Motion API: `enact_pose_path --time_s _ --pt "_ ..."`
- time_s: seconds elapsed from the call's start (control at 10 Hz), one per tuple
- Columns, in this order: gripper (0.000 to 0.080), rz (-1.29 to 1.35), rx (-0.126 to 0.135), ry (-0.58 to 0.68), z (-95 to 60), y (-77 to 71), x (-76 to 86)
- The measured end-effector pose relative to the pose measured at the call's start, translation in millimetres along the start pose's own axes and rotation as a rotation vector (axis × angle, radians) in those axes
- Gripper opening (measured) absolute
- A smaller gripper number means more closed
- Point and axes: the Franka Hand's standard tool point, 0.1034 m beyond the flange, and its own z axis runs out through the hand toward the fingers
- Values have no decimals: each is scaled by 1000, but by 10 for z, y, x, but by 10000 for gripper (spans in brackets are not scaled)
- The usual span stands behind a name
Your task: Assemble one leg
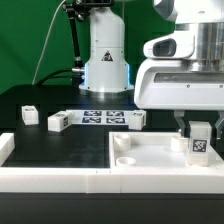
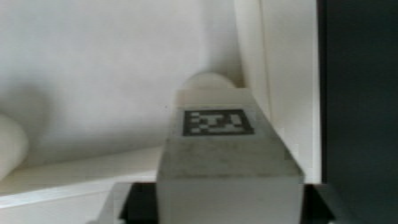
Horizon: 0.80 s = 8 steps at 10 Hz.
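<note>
The gripper (image 1: 201,131) clasped the leg (image 1: 200,141) upright over the tabletop panel's (image 1: 150,152) near corner on the exterior view's right; a slight tilt risked jamming it off its hole

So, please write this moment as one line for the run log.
gripper: shut on leg | leg: upright, tag visible, over corner of white panel | seated: cannot tell | loose blocks: on table
</note>
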Motion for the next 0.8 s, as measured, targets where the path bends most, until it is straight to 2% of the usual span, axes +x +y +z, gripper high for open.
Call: enact_pose_path --time_s 0.3,0.5,0.8 --pt "291 105 6 -2 1 2 -1" --pt "291 369 7 -5 1 24 1" --pt "292 627 4 -8 1 50 4"
